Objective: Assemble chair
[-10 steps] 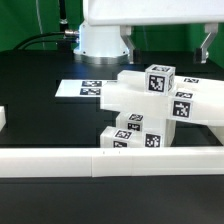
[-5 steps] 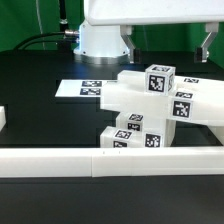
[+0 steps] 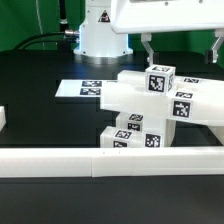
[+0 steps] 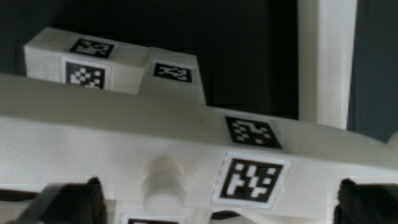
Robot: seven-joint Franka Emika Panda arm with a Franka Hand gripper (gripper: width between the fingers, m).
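Chair (image 3: 150,112) sits on the desk (image 3: 40,110) directly below our end effector (image 3: 184,50), at six o'clock from it; we hover wide open, holding nothing, its long panel running crosswise.

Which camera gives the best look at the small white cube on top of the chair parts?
The exterior view: the small cube sits whole on the stacked chair parts, with its tags and its place visible. The wrist view shows the cube close up, blurred, and little of what surrounds it.
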